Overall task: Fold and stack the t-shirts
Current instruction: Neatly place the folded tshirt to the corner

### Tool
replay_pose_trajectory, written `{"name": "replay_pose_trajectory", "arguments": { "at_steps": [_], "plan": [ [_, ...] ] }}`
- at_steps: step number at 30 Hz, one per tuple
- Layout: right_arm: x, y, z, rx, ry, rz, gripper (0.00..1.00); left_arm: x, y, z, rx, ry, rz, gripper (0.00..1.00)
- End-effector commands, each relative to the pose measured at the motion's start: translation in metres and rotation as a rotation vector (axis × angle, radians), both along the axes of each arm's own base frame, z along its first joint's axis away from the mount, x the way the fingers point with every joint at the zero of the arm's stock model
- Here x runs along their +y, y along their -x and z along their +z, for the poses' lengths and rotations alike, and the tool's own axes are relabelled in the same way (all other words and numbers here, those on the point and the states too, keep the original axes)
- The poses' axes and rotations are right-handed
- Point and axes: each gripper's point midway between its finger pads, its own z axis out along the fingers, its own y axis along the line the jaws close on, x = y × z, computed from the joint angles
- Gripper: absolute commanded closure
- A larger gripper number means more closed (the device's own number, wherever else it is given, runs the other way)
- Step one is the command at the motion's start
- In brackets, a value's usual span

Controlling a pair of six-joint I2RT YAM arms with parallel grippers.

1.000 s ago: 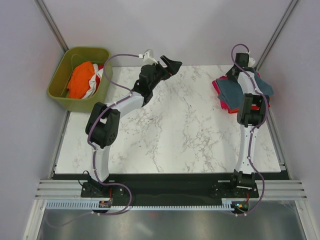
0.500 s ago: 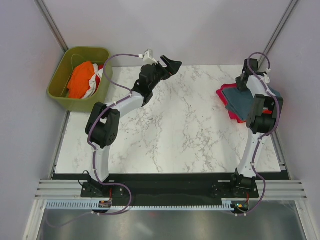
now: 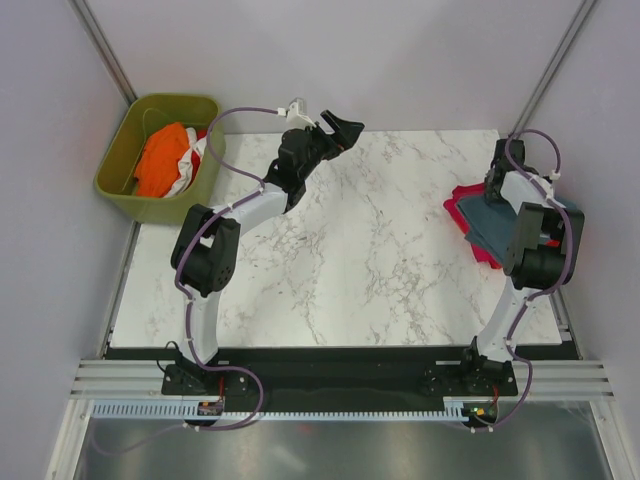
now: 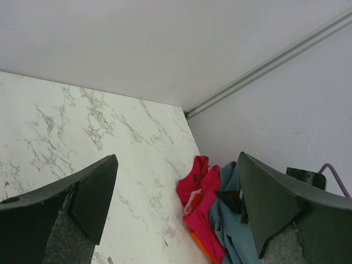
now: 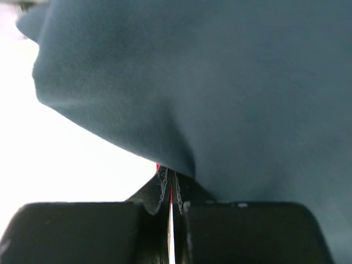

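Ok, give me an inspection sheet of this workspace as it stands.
Surface: white marble table.
Job's things: slate blue-grey t-shirt on a magenta-pink t-shirt at the right edge; orange t-shirt and white and red t-shirt in the bin.
Clutter: olive-green plastic bin off the far left corner.
Grippers: left gripper open, raised, holding nothing; right gripper shut on the slate blue-grey t-shirt.
Cables: purple cables looped along both arms.
Surroundings: pale walls, metal frame posts.

t-shirt stack (image 3: 485,220) half hidden, perhaps three
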Motion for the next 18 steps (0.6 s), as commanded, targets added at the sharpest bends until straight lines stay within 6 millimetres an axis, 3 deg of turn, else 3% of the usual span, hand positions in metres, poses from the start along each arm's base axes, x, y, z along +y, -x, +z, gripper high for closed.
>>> {"name": "replay_pose_trajectory", "arguments": {
  "at_steps": [1,5,6,10,11,12,14,16,18],
  "plan": [
    [-0.019,0.026,0.020,-0.020,0.065,-0.129,1.00,-0.003,-0.003,0.025,-0.057,0.029,-0.014,0.03],
    [-0.018,0.000,0.046,-0.040,0.166,0.038,1.00,-0.003,-0.002,0.026,-0.061,0.022,-0.013,0.03],
    [-0.014,-0.020,0.071,-0.091,0.189,0.100,0.99,-0.002,-0.002,0.024,-0.061,0.017,-0.008,0.03],
    [0.012,-0.058,0.116,-0.174,0.306,0.393,0.89,0.002,-0.003,0.026,-0.067,0.006,0.005,0.03],
    [0.019,-0.061,0.133,-0.215,0.337,0.440,0.85,0.003,-0.002,0.029,-0.071,0.005,0.010,0.03],
    [0.028,-0.065,0.142,-0.238,0.384,0.507,0.66,0.004,-0.003,0.030,-0.074,0.000,0.017,0.03],
    [0.042,-0.062,0.157,-0.271,0.403,0.582,0.54,0.007,-0.002,0.033,-0.078,0.000,0.025,0.02],
    [0.053,-0.055,0.175,-0.294,0.445,0.671,0.50,0.008,0.000,0.034,-0.076,0.001,0.026,0.02],
    [0.057,-0.045,0.177,-0.276,0.459,0.704,0.50,0.008,0.002,0.038,-0.074,0.006,0.021,0.02]
  ]
}}
